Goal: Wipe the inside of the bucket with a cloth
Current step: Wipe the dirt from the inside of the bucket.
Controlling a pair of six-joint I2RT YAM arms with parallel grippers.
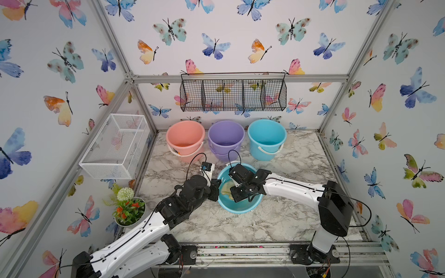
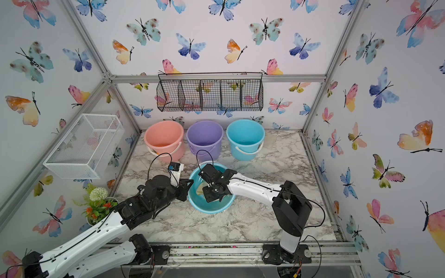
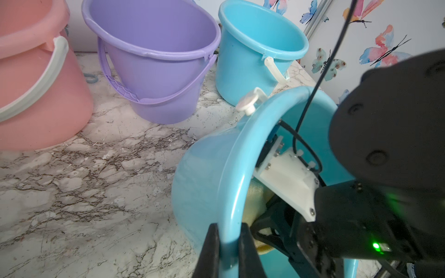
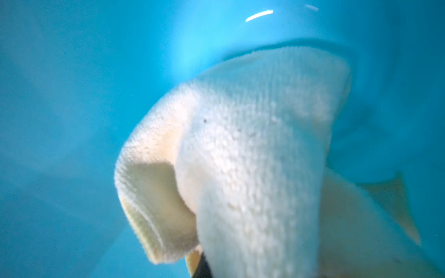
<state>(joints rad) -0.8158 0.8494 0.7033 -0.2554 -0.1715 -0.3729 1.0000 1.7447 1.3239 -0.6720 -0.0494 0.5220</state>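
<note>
Bucket [image 1: 240,205] tipped on tabletop [image 1: 289,211], mouth toward right arm | left pincer [image 3: 228,243] clamped on its rim | right pincer [image 1: 237,192] inside, closed on cloth [image 4: 252,156] | cloth extends straight ahead of that pincer, touching inner wall | we judge next stroke sweeps along the wall.

Wide open along the counter's [image 1: 284,221] front edge and right edge. Barred along the back edge by pink bucket [image 1: 185,140], purple bucket [image 1: 225,139] and upright blue bucket [image 1: 266,140], close together. Crowded inside the tilted blue bucket [image 1: 240,208] by right arm [image 1: 291,187] and cloth [image 1: 225,190].
</note>
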